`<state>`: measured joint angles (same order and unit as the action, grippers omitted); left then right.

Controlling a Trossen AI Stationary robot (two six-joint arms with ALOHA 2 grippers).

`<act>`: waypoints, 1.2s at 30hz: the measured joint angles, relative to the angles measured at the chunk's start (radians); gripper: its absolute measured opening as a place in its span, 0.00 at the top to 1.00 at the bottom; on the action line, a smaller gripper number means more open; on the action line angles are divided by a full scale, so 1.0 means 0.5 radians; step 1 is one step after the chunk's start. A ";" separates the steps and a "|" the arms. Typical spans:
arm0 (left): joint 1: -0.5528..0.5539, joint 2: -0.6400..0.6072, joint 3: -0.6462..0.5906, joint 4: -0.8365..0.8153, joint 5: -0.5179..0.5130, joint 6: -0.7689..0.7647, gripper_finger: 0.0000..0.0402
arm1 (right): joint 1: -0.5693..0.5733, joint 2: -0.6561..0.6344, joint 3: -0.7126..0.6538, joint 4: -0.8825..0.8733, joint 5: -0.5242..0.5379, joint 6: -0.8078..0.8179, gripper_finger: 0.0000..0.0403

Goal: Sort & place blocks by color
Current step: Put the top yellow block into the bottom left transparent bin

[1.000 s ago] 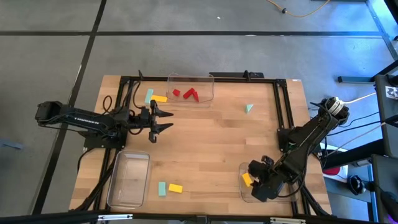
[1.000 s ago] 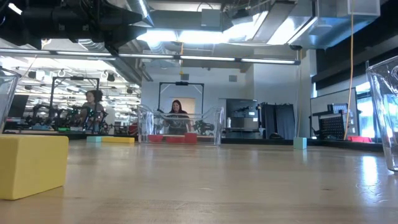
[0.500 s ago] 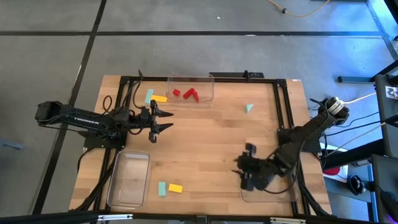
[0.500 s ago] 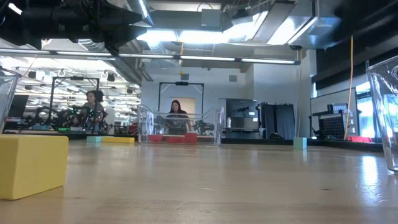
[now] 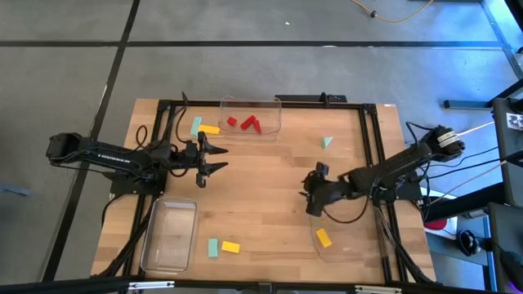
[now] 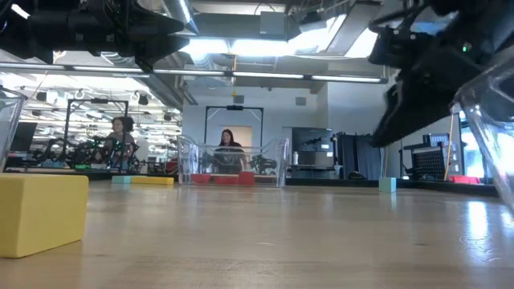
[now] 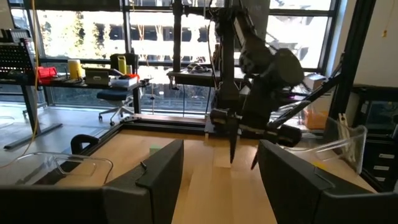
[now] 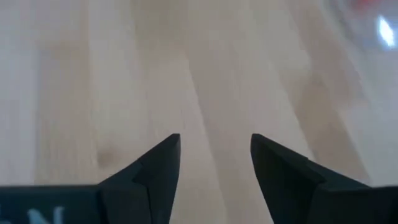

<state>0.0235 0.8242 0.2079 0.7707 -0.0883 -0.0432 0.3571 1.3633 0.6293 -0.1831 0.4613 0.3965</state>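
The right claw (image 5: pixel 314 190) hangs over bare bench (image 5: pixel 270 188) mid-right, fingers apart and empty. A yellow block (image 5: pixel 324 238) lies in the tray (image 5: pixel 359 255) near it. The left claw (image 5: pixel 214 158), open, waits at left.

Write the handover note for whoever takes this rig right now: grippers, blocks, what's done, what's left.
Left gripper: open, empty, over the table's left-centre.
Right gripper: open, empty, over bare wood just above the near-right tray.
Done: three red blocks in the far tray; one yellow block in the near-right tray.
Left: teal block and yellow bar at far left; teal triangle at far right; teal block and yellow block beside the near-left tray, which holds no blocks.
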 joint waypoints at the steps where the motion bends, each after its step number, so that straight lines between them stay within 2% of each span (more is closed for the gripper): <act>1: 0.001 0.000 0.000 0.000 0.000 0.001 0.51 | -0.028 -0.033 -0.091 0.282 -0.032 -0.125 0.51; 4: 0.001 0.000 0.000 0.000 0.000 0.001 0.51 | -0.136 -0.103 -0.274 1.224 -0.198 -0.439 0.51; 6: 0.001 0.000 0.000 0.000 0.000 0.001 0.51 | -0.210 -0.116 -0.326 1.488 -0.333 -0.501 0.51; 12: 0.000 0.000 0.000 0.000 0.000 0.001 0.51 | -0.256 -0.128 -0.232 1.453 -0.421 -0.601 0.51; 16: 0.000 0.000 0.000 0.000 0.000 0.001 0.51 | -0.290 -0.127 -0.103 1.466 -0.417 -0.805 0.51; 21: 0.001 0.000 0.000 0.000 -0.002 0.002 0.51 | -0.468 -0.126 -0.016 1.535 -0.409 -1.038 0.51; 26: 0.001 0.000 0.000 -0.002 -0.002 0.027 0.51 | -0.721 -0.121 -0.092 1.822 -0.743 -1.063 0.51; 30: 0.001 0.000 0.000 -0.059 -0.002 0.041 0.51 | -0.839 -0.083 -0.161 2.193 -0.941 -1.003 0.51; 36: 0.000 0.000 0.000 -0.072 -0.028 0.054 0.51 | -0.849 -0.067 -0.174 2.256 -1.020 -1.006 0.51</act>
<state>0.0238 0.8242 0.2077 0.7345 -0.1021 -0.0163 -0.0672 1.3296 0.5423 0.9452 -0.0486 -0.1064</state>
